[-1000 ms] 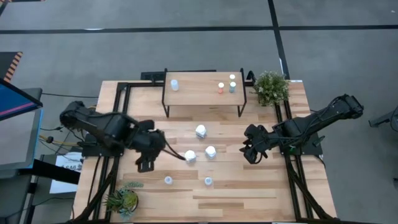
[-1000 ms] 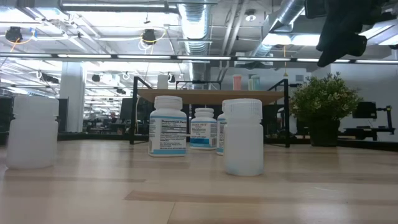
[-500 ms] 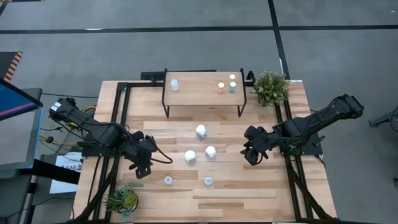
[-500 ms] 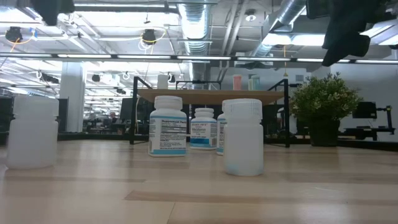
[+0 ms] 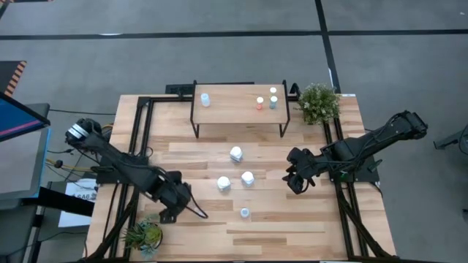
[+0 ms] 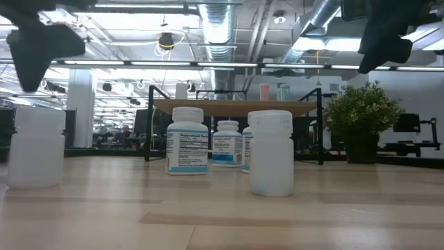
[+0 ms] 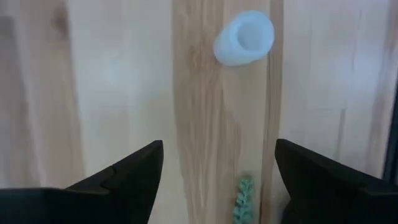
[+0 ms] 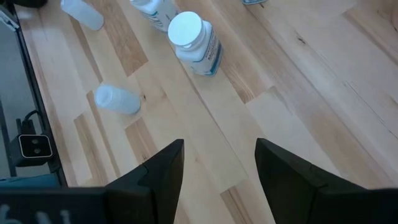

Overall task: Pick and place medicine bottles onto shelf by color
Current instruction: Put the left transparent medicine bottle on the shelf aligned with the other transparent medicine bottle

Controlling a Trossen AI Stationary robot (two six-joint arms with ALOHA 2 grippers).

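Where the small pale-capped bottle (image 7: 244, 38) stands upright on the wooden tabletop (image 5: 292, 234), the left gripper (image 7: 214, 171) hangs above it with its jaws spread wide, the bottle lying ahead of the fingertips and touching neither. In the low view this bottle (image 6: 35, 147) stands at the near left with the gripper's dark bulk over it. A second small bottle (image 5: 245, 212) stands apart nearby, and three bigger white bottles with blue labels (image 5: 236, 153) cluster at the table's middle. Beyond them the shelf (image 5: 238, 109) carries one small bottle (image 5: 205, 99) at its left end and three (image 5: 273, 101) at its right. The right gripper (image 5: 295, 177) hovers right of the cluster, fingers parted, holding nothing. A potted plant (image 5: 319, 102) stands beside the shelf's right end.
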